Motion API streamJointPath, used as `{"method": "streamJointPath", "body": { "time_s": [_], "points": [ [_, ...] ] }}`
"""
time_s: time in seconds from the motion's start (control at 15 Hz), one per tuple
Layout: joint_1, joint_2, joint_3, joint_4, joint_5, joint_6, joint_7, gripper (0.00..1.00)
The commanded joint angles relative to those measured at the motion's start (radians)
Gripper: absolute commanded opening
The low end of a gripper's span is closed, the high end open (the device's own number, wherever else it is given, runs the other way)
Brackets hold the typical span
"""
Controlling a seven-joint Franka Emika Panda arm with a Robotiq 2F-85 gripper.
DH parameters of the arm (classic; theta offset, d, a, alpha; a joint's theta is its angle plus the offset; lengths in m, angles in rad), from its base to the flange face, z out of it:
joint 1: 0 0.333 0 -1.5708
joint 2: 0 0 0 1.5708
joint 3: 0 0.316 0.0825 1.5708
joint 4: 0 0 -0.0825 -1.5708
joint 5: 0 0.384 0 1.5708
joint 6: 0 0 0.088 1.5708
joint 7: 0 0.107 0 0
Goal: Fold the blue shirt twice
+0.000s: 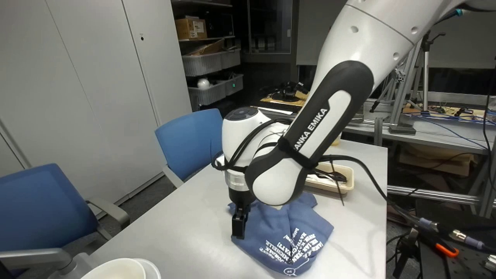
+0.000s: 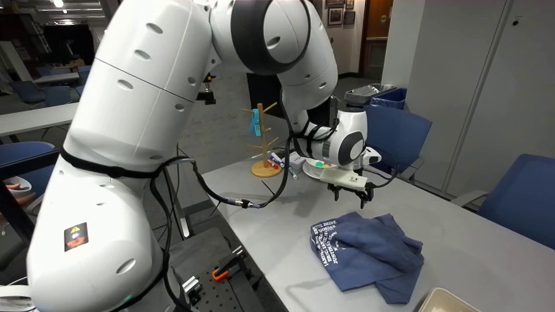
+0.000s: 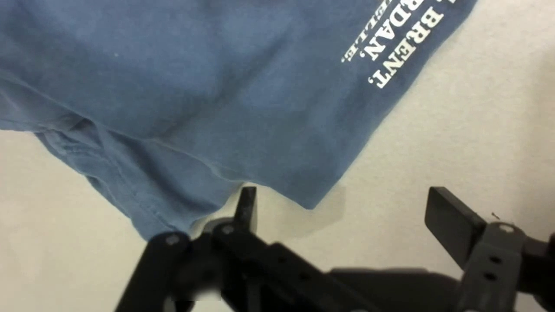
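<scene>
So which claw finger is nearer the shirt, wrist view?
The picture-left finger: its tip shows at the edge of the blue shirt; the other finger shows against the table.

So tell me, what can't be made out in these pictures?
Blue shirt: in an exterior view, partly hidden by the robot arm.
White lettering: in the wrist view, cut off by the top edge.
Tan tray: in an exterior view, mostly cut off by the bottom edge.
</scene>
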Motion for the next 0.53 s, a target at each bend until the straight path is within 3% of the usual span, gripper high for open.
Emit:
{"method": "streamJointPath", "body": {
  "time_s": [0.0,0.47],
  "points": [
    [0.026,0.113,0.004,0.149,0.031,-0.079,-0.004,0.92],
    [0.046,0.235,-0.004,0.280,0.031,-0.171,0.010,0.78]
  ]
}}
